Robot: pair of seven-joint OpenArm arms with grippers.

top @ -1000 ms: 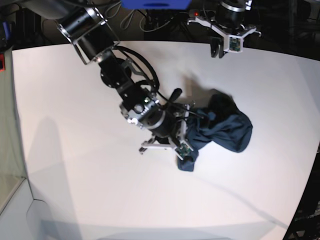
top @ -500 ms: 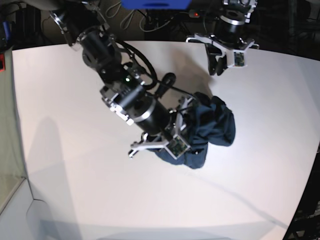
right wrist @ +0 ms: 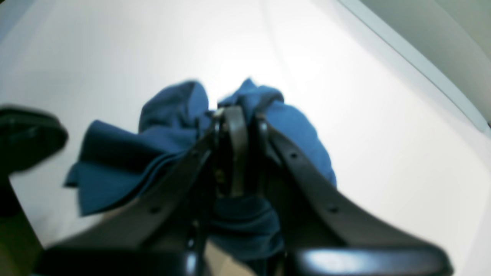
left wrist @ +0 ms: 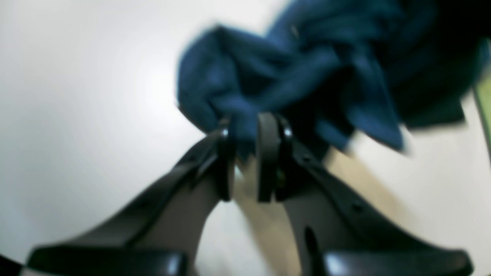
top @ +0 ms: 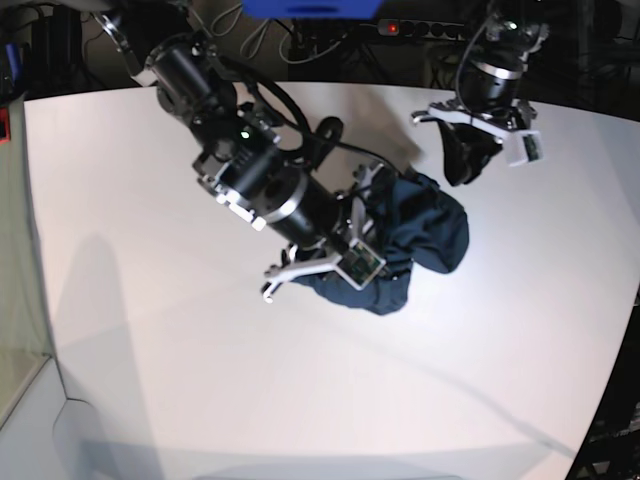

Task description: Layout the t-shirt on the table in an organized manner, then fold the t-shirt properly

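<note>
The t-shirt (top: pixel 430 235) is a bunched dark navy heap on the white table (top: pixel 150 330), right of centre. My right gripper (right wrist: pixel 245 115) is shut on a fold of the t-shirt (right wrist: pixel 115 161), and cloth drapes to both sides of its fingers. The right arm (top: pixel 290 205) reaches over the heap from the far left. My left gripper (top: pixel 462 170) hangs just behind the heap's far edge. In the left wrist view the left gripper (left wrist: pixel 245 126) has only a narrow gap between its fingers, table shows through it, and the t-shirt (left wrist: pixel 307 69) lies blurred just past the tips.
Dark cables and a power strip with a red light (top: pixel 400 27) lie beyond the table's far edge. A blue object (top: pixel 310 8) sits at the top. The table's curved edge (top: pixel 610 380) runs down the right side.
The right arm has pulled the bunched shirt up. The left arm has come nearer and rightward from the far edge to the shirt's far side.
</note>
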